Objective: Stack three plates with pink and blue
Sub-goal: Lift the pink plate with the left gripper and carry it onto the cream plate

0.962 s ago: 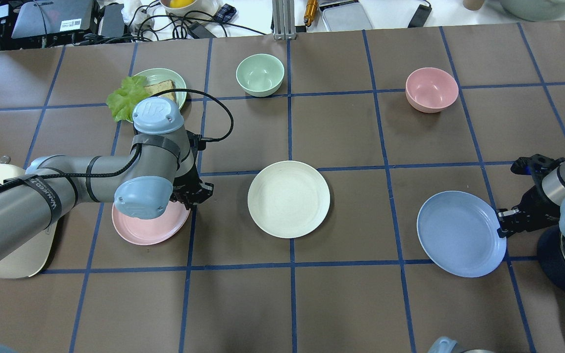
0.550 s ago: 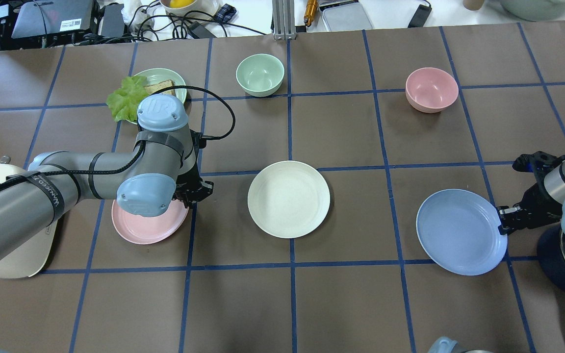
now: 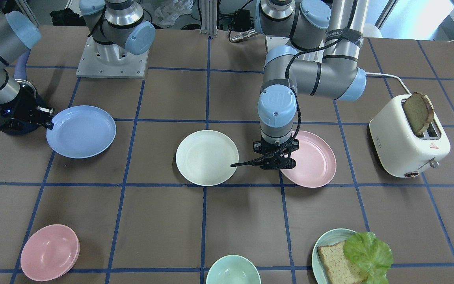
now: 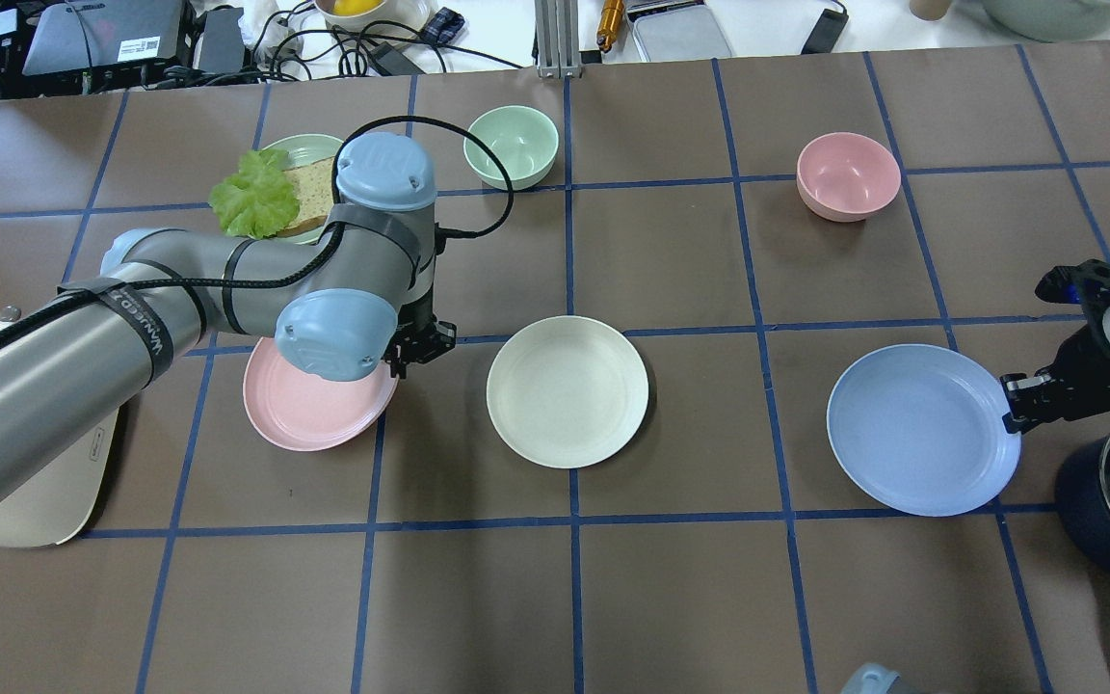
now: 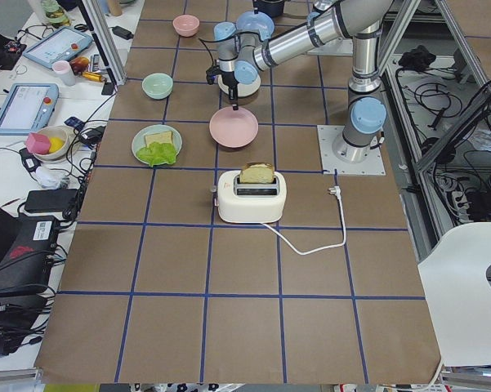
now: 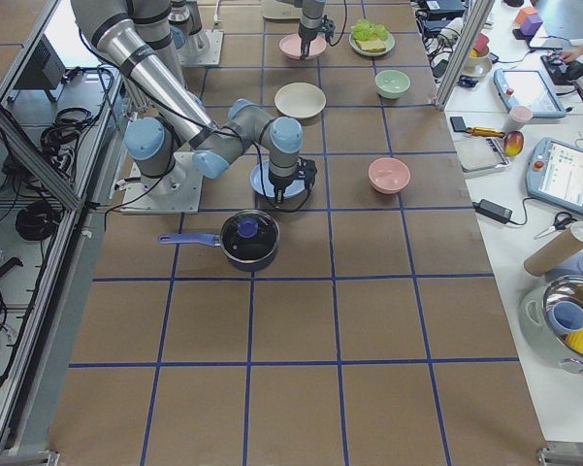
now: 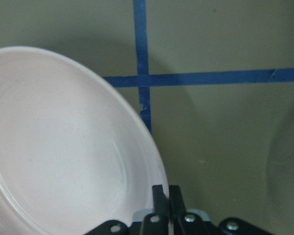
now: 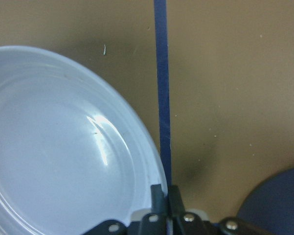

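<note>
pink plate (image 4: 309,414) faces up, rim pinched in left gripper (image 7: 165,190).

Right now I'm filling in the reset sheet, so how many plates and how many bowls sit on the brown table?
Plates: 2 (cream plate, green plate with bread and lettuce)
Bowls: 2 (green bowl, pink bowl)
Total: 4
</note>
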